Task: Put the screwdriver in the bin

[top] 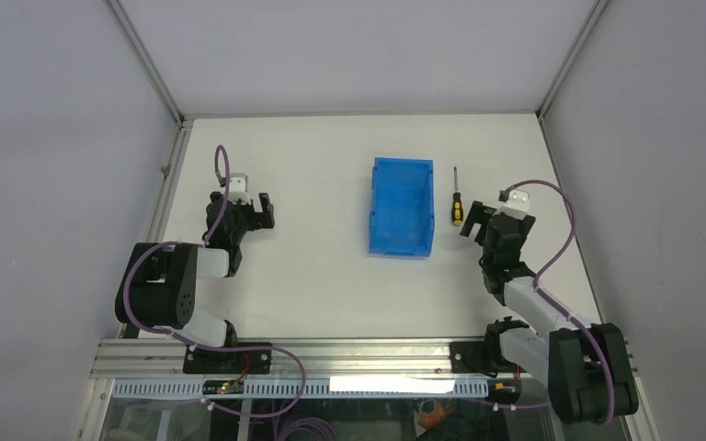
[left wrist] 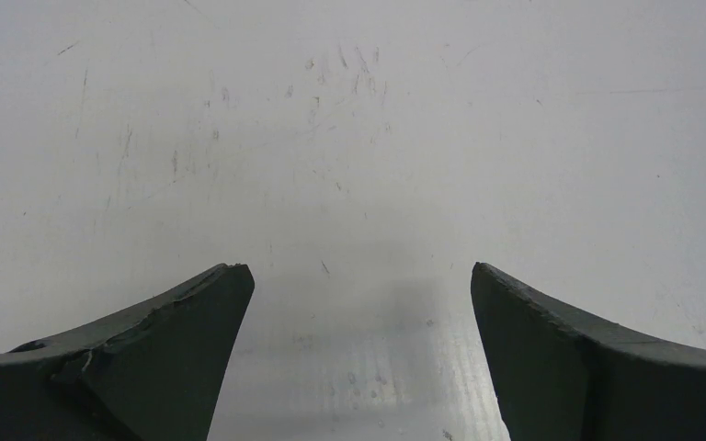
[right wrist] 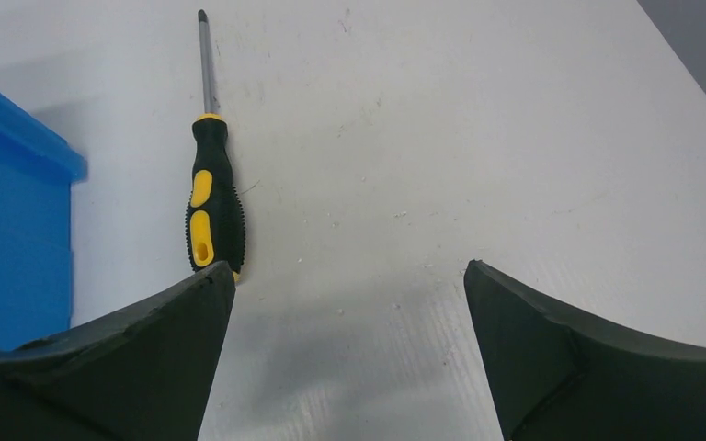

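The approach is being made: the screwdriver (right wrist: 213, 197) is lying untouched on the tabletop (top: 313, 266), just beside the bin (top: 401, 216) at its 3 o'clock. The right pincer (right wrist: 349, 276) is being held open and empty, with the handle at its 10 o'clock, so a shift toward 9 o'clock is being called for before closing. The left pincer (left wrist: 361, 276) is also open and empty.

On my desk (top: 331, 276) the bin (top: 397, 246) sits near the middle. The screwdriver (top: 457, 204) lies just to its right, apart from it, with the shaft pointing toward the far edge. My right tool (top: 472, 223) hangs at the near end of the handle, slightly to its right, and my left tool (top: 262, 209) is well off to the left of the bin.
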`<state>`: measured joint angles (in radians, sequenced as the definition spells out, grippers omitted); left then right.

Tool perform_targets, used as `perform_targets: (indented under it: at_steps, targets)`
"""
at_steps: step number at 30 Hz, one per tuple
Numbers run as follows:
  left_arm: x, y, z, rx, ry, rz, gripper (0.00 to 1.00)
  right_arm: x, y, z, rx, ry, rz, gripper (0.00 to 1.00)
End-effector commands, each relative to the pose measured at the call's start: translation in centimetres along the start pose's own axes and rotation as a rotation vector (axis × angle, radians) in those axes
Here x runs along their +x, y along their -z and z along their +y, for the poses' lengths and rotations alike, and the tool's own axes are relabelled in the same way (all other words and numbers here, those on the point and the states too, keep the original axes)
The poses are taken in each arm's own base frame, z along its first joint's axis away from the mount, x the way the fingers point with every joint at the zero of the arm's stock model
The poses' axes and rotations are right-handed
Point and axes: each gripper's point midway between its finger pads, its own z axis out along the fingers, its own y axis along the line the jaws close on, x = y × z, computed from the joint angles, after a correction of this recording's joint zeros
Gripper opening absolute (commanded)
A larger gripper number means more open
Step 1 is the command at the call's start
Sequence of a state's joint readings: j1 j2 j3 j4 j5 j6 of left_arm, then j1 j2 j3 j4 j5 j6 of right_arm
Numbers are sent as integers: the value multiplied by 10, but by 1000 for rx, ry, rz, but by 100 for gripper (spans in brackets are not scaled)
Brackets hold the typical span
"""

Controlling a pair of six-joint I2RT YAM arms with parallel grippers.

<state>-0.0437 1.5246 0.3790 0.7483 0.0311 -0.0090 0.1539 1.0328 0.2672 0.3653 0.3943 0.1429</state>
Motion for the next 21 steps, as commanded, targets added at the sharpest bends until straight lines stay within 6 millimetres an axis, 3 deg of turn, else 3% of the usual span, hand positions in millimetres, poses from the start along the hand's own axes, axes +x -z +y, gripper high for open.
perform_targets:
  at_steps: [1,4,9,13,17,21]
  targets:
    - [-22,-1,-1,9,4,-73,99,-43,3,1,31,-82,-66,99]
    - [-22,-1,-1,8,5,-73,99,-61,1,6,47,-47,27,99]
    - [-22,-1,-1,7,5,-73,99,-65,-7,31,19,38,347,99]
    - [-22,-1,-1,8,4,-74,99,-41,-16,44,26,67,581,99]
    - [-22,-1,-1,8,4,-75,99,-26,-32,68,-60,63,674,99]
    - [-22,-1,-1,9,4,-73,99,-2,-49,70,-43,94,757,99]
